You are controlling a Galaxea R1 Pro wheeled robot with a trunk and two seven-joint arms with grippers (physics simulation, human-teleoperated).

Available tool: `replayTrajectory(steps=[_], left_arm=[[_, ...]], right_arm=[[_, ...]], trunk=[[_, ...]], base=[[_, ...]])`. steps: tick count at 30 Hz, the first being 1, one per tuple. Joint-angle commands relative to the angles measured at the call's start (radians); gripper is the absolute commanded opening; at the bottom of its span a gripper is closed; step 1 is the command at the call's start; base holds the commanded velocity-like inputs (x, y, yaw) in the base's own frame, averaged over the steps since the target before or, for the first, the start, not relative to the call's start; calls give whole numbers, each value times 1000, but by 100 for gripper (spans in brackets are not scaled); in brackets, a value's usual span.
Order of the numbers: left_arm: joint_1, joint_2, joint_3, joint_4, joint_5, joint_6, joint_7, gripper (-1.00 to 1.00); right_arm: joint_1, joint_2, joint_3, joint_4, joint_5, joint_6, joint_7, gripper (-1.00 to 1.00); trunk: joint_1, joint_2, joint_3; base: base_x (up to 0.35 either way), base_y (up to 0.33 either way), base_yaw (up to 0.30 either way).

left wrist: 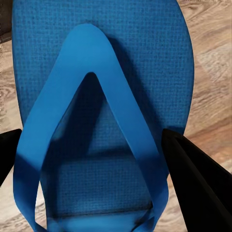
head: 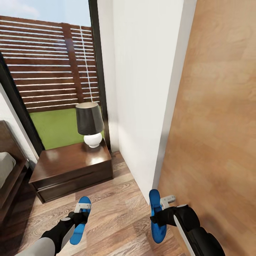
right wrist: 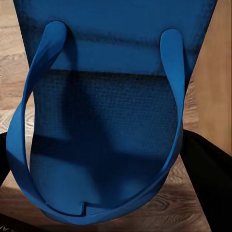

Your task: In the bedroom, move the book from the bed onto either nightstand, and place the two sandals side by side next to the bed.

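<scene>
Two blue sandals carried above the wooden floor (head: 117,213), one in each gripper. Left gripper (head: 79,217) clamped on the left sandal (head: 80,220), black fingers (left wrist: 195,181) pressed against both edges of the sole, blue Y-strap (left wrist: 92,96) running up the middle in the left wrist view. Right gripper (head: 160,217) clamped on the right sandal (head: 156,220), dark fingers (right wrist: 210,179) at either side of the sole, looped strap (right wrist: 29,130) hanging back in the right wrist view. Sandals pointing opposite ways, only the left one away from the robot, well apart from each other, floor planks visible beneath them.

Ahead and left: the nightstand (head: 71,170), dark brown, glossy top, two drawer fronts. On its far corner a lamp (head: 90,124) with black shade and round white base. Just left of the nightstand, a slice of the bed (head: 7,170), dark frame and pale grey mattress edge at the border of the head view. Behind the nightstand, a window (head: 46,71) onto a slatted brown fence, green strip below, sky above.

Close on the right: a white wall (head: 142,89) jutting forward, its corner near the right sandal, and a tall light-wood panel (head: 217,124) beside the right arm, crowding that side.
</scene>
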Motion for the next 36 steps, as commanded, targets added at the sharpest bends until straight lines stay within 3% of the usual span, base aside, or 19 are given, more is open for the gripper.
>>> replayTrajectory(steps=[1, 36], left_arm=[[0, 0, 5, -1, -6, 4, -5, -100], [1, 0, 3, -1, -6, 4, -5, -100]], right_arm=[[-1, -1, 1, -1, 7, 3, 6, -100], [-1, 1, 1, 17, 8, 2, 6, -100]], trunk=[[-4, 7, 2], [-138, 252, 112]], base=[[0, 0, 0], [0, 0, 0]])
